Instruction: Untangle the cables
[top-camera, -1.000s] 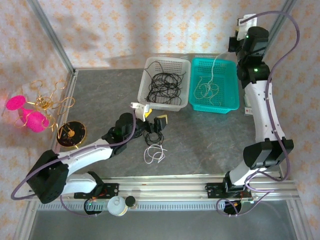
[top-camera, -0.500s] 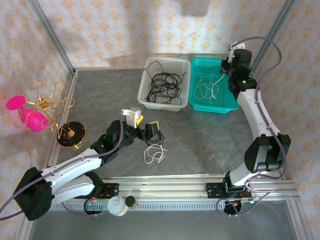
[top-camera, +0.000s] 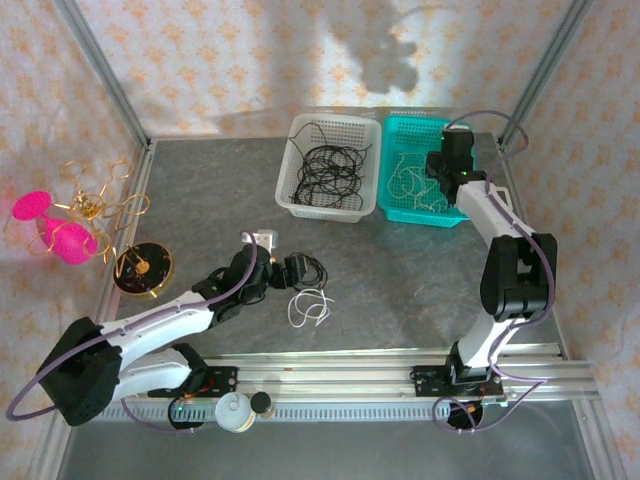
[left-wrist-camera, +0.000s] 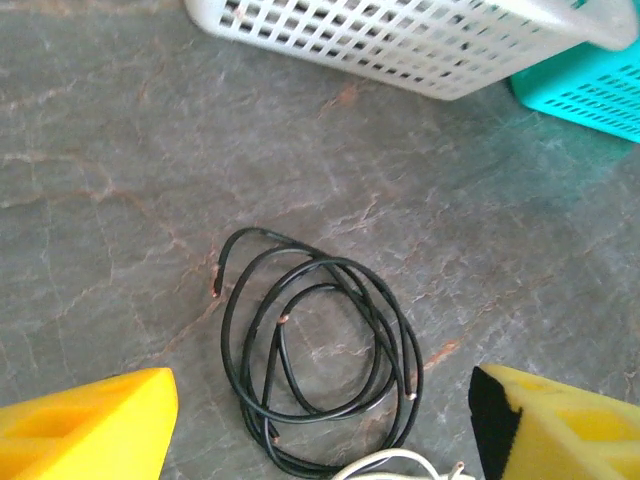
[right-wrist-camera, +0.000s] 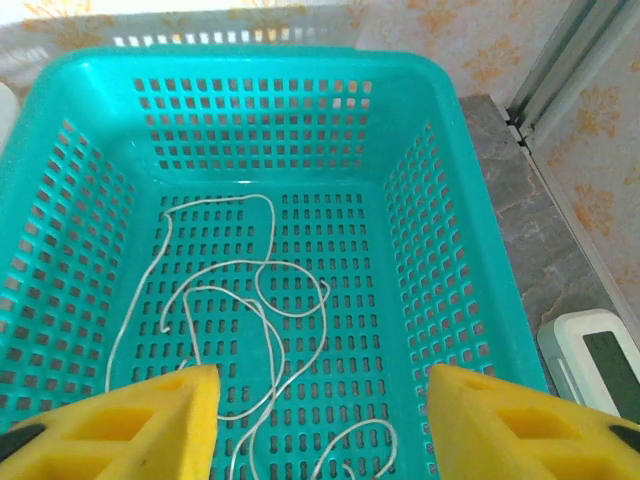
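Left wrist view: the left gripper (left-wrist-camera: 320, 425), spread wide, frames a black cable (left-wrist-camera: 318, 360) coiled at centre frame, its oval running upper left to lower right. A white cable (left-wrist-camera: 385, 462) is cut off at the bottom edge. The right gripper (right-wrist-camera: 320, 405), also wide, hovers over the teal basket (right-wrist-camera: 470, 300); the white cord (right-wrist-camera: 262, 305) inside meanders top to bottom, its lower end cut off.

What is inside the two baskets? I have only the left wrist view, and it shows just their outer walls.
Observer: The white basket holds a pile of black cables.
Operator: And the teal one?
Observer: The teal basket holds a white cable, spread loose on its floor.
Operator: Where is the right gripper?
Observer: The right gripper hangs open above the teal basket, holding nothing.
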